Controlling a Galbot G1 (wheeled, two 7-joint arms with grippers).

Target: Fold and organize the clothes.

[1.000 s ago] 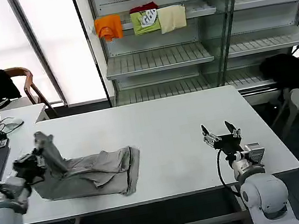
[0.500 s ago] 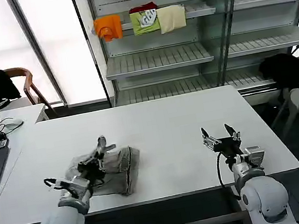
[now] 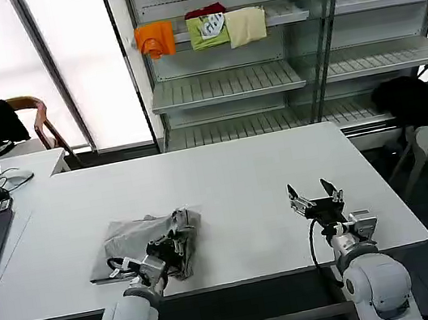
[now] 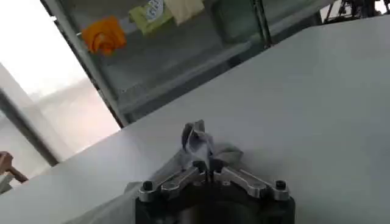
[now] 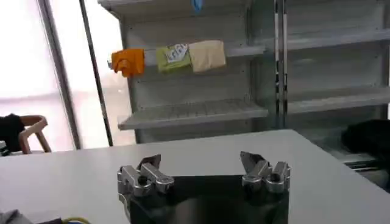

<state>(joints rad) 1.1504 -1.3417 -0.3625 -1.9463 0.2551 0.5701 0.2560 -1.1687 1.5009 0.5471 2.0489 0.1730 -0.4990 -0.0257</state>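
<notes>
The left hand (image 3: 166, 248) is closed, pinching a fold of the soft light grey shirt (image 3: 133, 241) bundled on the white tabletop (image 3: 234, 181), near left. The right hand (image 3: 315, 196) hovers wide open, empty, near right.

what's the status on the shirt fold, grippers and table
Left gripper shut on grey shirt, near table front edge. Right gripper open, idle. Nothing in the way.

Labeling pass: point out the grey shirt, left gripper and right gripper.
grey shirt (image 3: 132, 238): head view, flat folded top panel.
left gripper (image 4: 209, 165): left wrist view, fingertips pinched on a fold of the shirt.
right gripper (image 3: 312, 193): head view, gap between open fingertips.
</notes>
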